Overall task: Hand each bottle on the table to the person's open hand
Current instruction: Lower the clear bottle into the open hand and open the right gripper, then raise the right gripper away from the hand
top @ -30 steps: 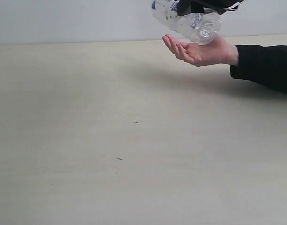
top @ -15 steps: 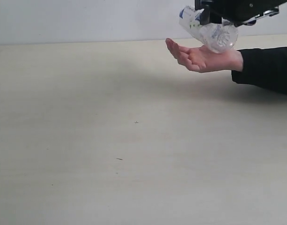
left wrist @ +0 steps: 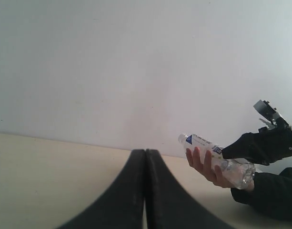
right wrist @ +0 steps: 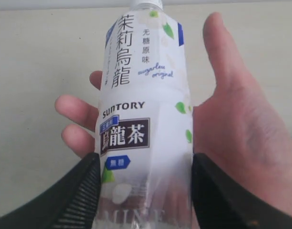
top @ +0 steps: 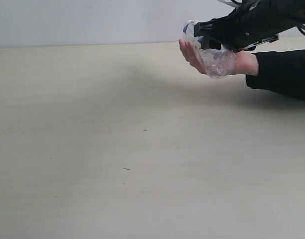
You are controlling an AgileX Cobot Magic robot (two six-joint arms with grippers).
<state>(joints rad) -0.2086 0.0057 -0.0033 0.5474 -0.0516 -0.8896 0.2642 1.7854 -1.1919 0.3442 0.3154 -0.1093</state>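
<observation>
Item: bottle (right wrist: 141, 119), white printed label. Location: far right, lying on the palm of the hand (right wrist: 236, 138), above the tabletop (top: 117, 149). My right tool (right wrist: 143, 200): clamped on its body. My left tool (left wrist: 146, 191): together, idle. Step: handover. Next, I judge: part the jaws, lift clear.

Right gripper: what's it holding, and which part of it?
The right gripper holds the white-labelled bottle, jaws on either side of its lower body, over the person's open hand.

The clear plastic bottle (right wrist: 143, 124) carries a white label with black lettering, green leaf print and blue patches. Below it, the pale beige flat tabletop (top: 117, 149) shows tiny dark specks.
</observation>
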